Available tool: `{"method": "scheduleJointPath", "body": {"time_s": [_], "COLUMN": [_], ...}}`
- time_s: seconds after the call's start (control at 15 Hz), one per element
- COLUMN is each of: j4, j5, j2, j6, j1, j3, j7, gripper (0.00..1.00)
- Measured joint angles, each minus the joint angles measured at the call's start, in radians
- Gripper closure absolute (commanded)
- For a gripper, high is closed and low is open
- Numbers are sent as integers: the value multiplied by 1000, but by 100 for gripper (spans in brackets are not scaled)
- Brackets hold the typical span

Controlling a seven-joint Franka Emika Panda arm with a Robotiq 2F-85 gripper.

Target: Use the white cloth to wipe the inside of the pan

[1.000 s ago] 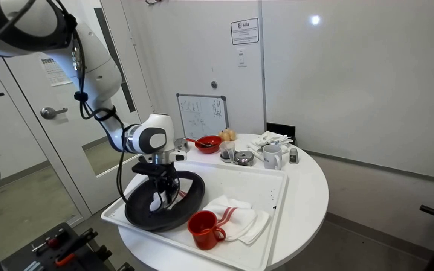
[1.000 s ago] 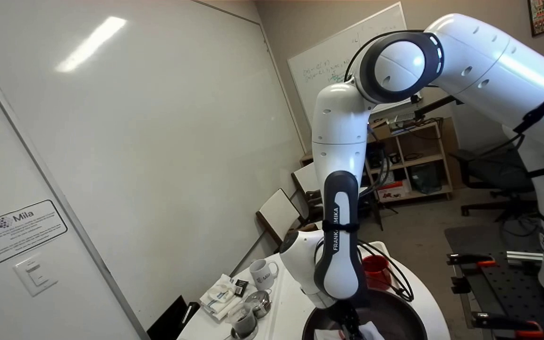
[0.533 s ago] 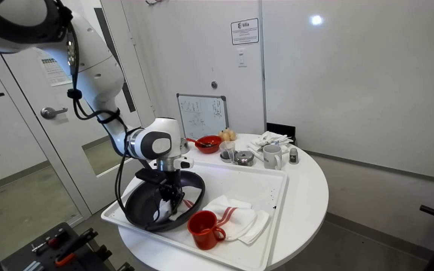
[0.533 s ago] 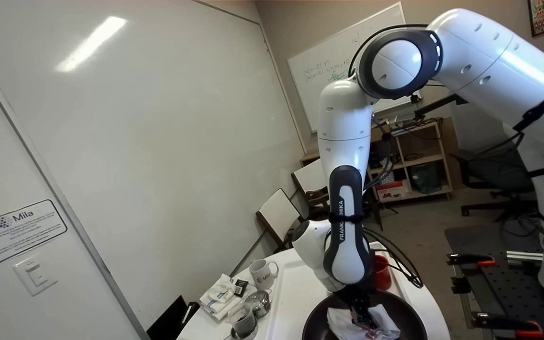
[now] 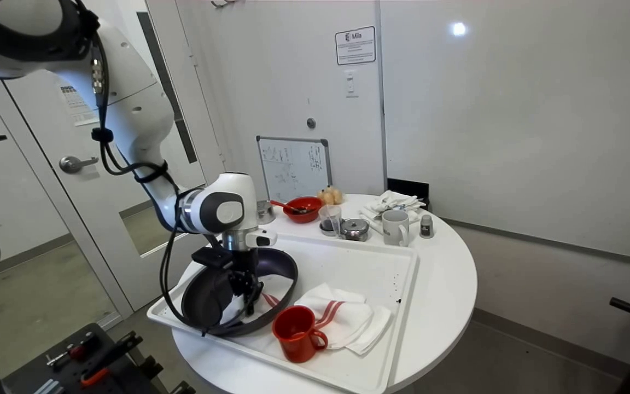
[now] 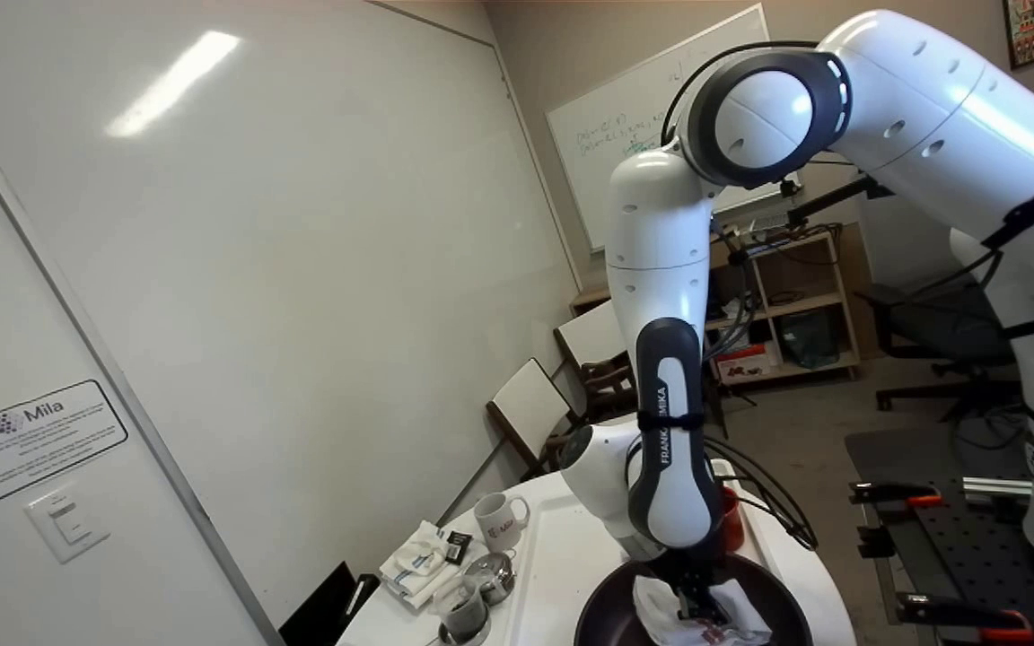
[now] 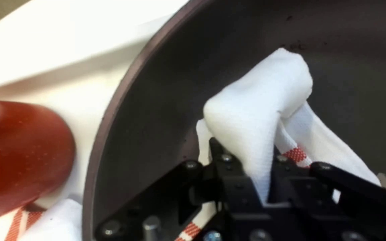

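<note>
A white cloth with red stripes lies bunched inside the dark pan; it shows in both exterior views point(image 5: 278, 285) point(image 6: 658, 612) and in the wrist view point(image 7: 263, 97). The pan point(image 5: 199, 298) sits on the white tray; its inner wall also shows in the wrist view point(image 7: 146, 110) and its rim area in an exterior view point(image 6: 602, 610). My gripper point(image 5: 250, 303) is down inside the pan. In the wrist view the gripper point(image 7: 246, 152) is shut on a fold of the cloth, which sticks up between the fingers. The cloth's lower parts spread on both sides, partly hidden by the fingers.
A red mug point(image 5: 299, 335) stands close beside the pan on the tray point(image 5: 348, 262). A second red-striped white cloth point(image 5: 348, 323) lies by the mug. Behind the tray stand a red bowl point(image 5: 303, 210), a metal pot point(image 5: 355, 230), a white mug point(image 5: 395, 227) and folded cloths point(image 5: 391, 202).
My gripper, holding the cloth, has shifted inside the pan, rightward in one of the exterior views, and the cloth has moved with it. The pan, mug and second cloth have stayed put.
</note>
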Motion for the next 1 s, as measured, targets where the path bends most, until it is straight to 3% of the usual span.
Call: {"method": "scheduleJointPath", "body": {"time_s": [0.6,1.0], "j4": [-18,-19], "j5": [-138,-151], "j2": [-8,-7], "j6": [0,0], "j1": [212,234], "j3": [45,50], "j7": [59,61], "gripper": [91,91]}}
